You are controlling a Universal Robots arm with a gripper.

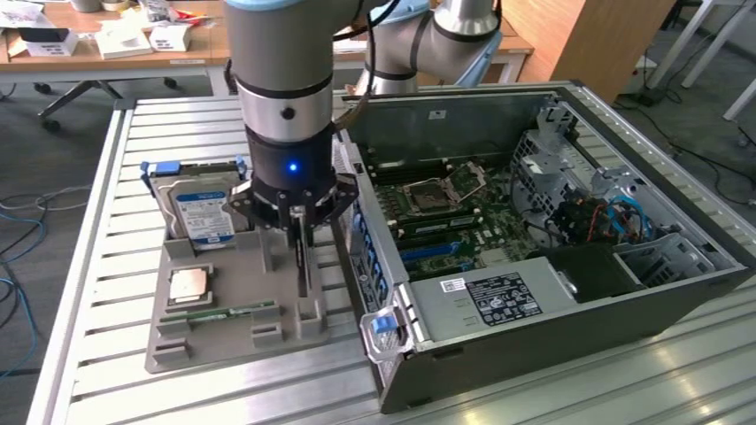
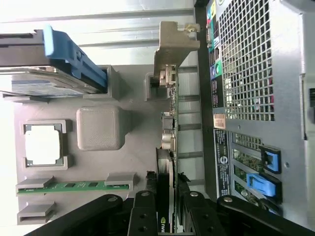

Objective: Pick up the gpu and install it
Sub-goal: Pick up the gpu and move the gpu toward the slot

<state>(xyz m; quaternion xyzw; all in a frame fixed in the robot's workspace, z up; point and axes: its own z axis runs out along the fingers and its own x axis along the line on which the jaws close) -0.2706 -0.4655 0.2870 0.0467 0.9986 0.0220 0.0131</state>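
**A:** What lies at the exterior view's left?

**B:** A slatted metal worktop (image 1: 101,204) carrying a grey moulded plastic tray (image 1: 225,350). At the tray's far left a boxy silver hard drive with a blue-and-white label (image 1: 201,208) stands on edge. Nearer, a square silver processor chip (image 1: 189,285) lies flat in its pocket. Nearer again, a slim green memory stick (image 1: 236,312) rests in its holders.

**A:** And the gpu?

**B:** The gpu (image 1: 304,274), a thin dark card with a pale metal bracket at one end, stands on edge in a slot along the tray's right side.

**A:** The tool?

**B:** The black two-fingered tool (image 1: 296,235) stands straight above the card. In the wrist view a finger (image 2: 142,216) presses each face, so it is clamped on the gpu.

**A:** Further right?

**B:** An open dark metal computer case (image 1: 555,341) lies on its side just beside the tray, with its green motherboard (image 1: 455,221) facing up.
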